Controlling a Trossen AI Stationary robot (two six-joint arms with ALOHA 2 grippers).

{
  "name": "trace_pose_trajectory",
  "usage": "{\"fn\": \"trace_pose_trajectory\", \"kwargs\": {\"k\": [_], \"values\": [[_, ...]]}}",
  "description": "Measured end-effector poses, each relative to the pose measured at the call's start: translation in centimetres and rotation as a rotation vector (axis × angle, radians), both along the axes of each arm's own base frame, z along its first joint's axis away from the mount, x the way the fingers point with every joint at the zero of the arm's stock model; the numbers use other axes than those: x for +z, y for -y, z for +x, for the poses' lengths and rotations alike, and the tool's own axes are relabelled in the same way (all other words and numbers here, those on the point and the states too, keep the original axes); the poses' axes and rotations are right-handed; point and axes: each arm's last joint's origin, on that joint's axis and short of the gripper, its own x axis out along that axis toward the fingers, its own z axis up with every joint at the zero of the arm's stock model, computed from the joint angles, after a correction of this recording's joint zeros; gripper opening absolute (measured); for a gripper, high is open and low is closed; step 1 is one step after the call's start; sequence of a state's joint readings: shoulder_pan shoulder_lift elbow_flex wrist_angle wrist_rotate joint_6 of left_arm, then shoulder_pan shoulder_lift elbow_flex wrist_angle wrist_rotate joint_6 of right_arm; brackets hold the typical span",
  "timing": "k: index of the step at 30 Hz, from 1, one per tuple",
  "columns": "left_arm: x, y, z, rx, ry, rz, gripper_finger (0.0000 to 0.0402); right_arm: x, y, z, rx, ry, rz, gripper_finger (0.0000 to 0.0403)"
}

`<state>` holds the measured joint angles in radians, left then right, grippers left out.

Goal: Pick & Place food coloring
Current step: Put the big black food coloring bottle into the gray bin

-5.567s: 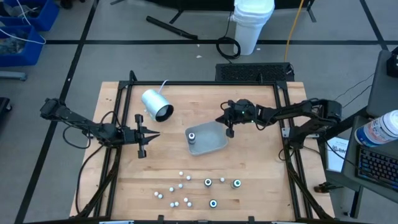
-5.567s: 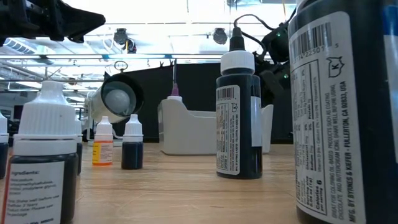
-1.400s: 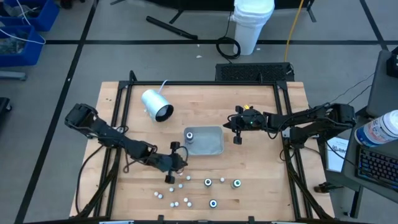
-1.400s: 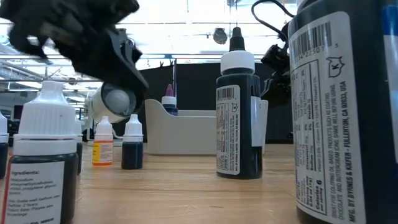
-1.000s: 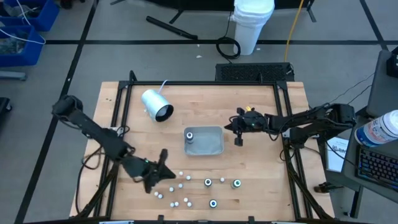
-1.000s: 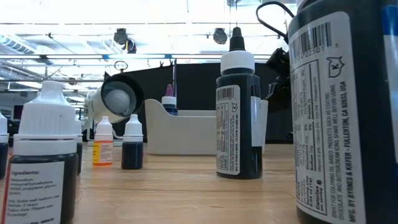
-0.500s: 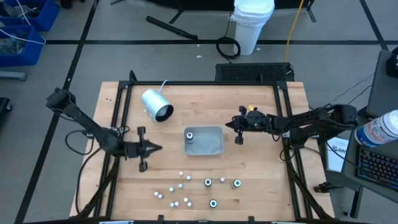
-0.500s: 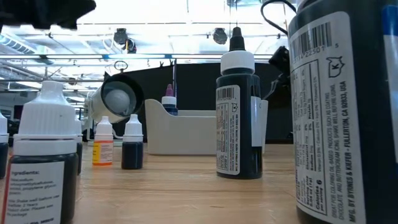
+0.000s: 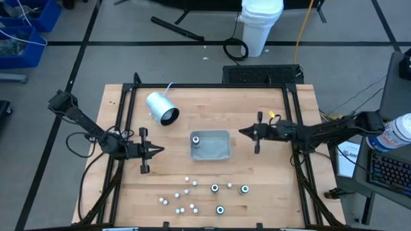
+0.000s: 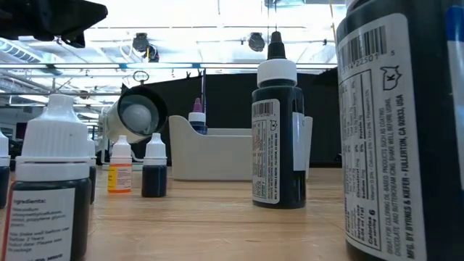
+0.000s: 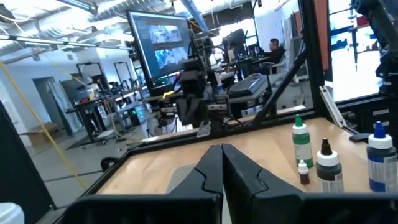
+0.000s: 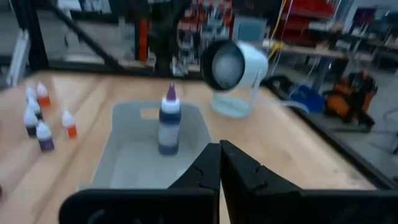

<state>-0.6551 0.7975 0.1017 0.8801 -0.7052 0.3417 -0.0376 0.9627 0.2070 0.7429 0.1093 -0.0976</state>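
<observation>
Counting bottles, you have one in the tray (image 9: 221, 153); the other food coloring (image 9: 192, 190) waits on the near bench (image 9: 212, 109). Left end effector (image 9: 156, 151) and right end effector (image 9: 244, 131) are both pinched closed, empty.

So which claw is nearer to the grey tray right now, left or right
The right claw, hanging shut just off the tray's right edge. The left claw, also shut, sits farther out, past the tray's left edge.

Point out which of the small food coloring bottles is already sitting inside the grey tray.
The small bottle with the purple pointed cap, standing upright in the shallow grey rectangular tray. It is the only one in there; the other tiny bottles stand loose on the wooden table, near its front edge.
</observation>
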Motion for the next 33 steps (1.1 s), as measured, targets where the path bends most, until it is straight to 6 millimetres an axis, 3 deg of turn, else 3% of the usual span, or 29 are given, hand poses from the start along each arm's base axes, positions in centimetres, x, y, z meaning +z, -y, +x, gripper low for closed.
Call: {"fn": "trace_pose_trajectory", "kwargs": {"k": [4,9,20,33], "values": [[0.0,-0.2,0.1,0.012,-0.001,-0.003,0.0008,-0.3,0.0,-0.6,0.000,0.012,0.007,0.0000],[0.2,-0.4,0.3,-0.016,0.021,0.023,0.0023,-1.4,0.0,-0.8,-0.002,-0.096,0.016,0.0000],[0.2,-1.9,0.9,0.106,0.028,-0.067,0.0026,-1.0,0.0,-0.8,0.004,-0.061,0.010,0.0000],[0.0,-1.9,1.0,0.112,0.007,-0.053,0.0026,-0.7,0.0,-0.7,0.005,-0.026,0.012,0.0000]]}}
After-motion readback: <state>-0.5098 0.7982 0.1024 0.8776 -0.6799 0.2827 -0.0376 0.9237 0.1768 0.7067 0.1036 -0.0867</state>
